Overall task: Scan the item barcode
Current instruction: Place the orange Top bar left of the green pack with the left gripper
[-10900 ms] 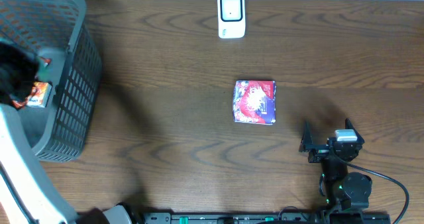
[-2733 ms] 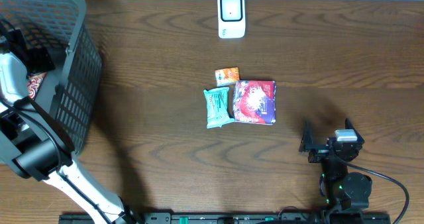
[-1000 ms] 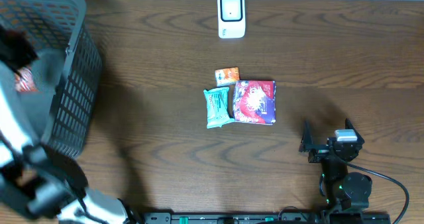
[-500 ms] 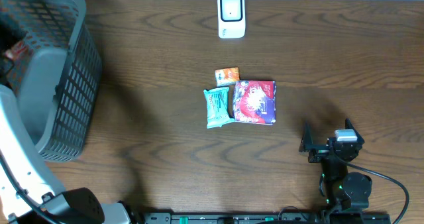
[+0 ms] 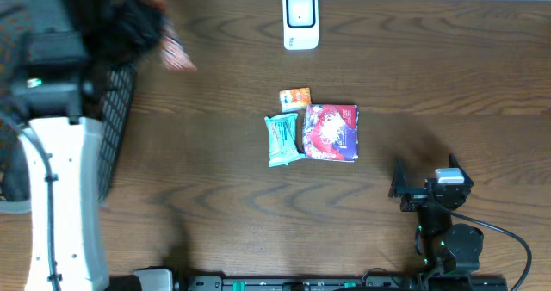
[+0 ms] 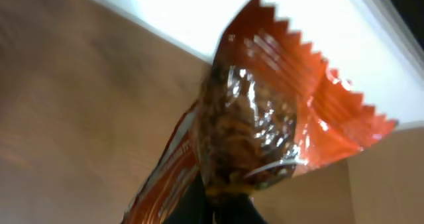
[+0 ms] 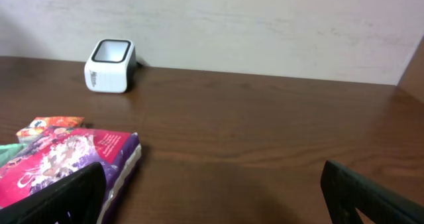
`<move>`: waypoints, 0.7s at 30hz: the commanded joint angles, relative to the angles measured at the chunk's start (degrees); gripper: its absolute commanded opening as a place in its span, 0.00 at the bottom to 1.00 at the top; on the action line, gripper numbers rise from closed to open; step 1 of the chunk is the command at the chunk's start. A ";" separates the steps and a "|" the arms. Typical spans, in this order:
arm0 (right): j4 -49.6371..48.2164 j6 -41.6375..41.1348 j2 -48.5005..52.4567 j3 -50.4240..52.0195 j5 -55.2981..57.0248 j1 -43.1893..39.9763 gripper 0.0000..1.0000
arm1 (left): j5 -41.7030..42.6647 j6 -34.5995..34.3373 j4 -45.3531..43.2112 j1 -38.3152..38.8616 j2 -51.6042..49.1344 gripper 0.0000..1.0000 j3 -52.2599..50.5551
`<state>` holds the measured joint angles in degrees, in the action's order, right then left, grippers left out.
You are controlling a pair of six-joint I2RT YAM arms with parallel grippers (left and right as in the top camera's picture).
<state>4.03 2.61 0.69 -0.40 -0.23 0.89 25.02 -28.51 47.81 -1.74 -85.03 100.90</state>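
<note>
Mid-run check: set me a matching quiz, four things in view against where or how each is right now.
1 scanner
2 teal packet
3 orange snack bag
4 right fingers

A gripped by the shut left fingers
B open, holding nothing
C alone at the table's far edge
D beside the red pouch

Pairs: 1-C, 2-D, 3-A, 4-B

You'll find three packets on the dark wood worktop [image 5: 215, 205], ahead of the right gripper [image 5: 424, 172] and a little to its left. The pink-and-red packet [image 5: 330, 133] lies nearest it. A teal packet [image 5: 282, 139] lies against that one's left edge, and a small orange packet [image 5: 295, 99] sits just beyond where the two meet. Far off to the gripper's left stands a dark mesh basket [image 5: 118, 119]. A pale wall [image 7: 265, 25] backs the worktop.
</note>
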 commanded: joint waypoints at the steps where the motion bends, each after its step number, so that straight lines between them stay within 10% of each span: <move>1: 0.26 0.66 -0.20 0.09 -0.09 -0.42 0.99 | -5.18 -0.98 4.83 6.38 -2.08 0.07 0.11; 21: 0.26 0.66 -0.20 0.09 -0.09 -0.42 0.99 | -15.65 -2.47 9.57 24.96 -28.76 0.07 -3.58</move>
<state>4.05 2.61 0.69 -0.40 -0.23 0.89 10.50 -30.20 57.34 23.14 -110.80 97.78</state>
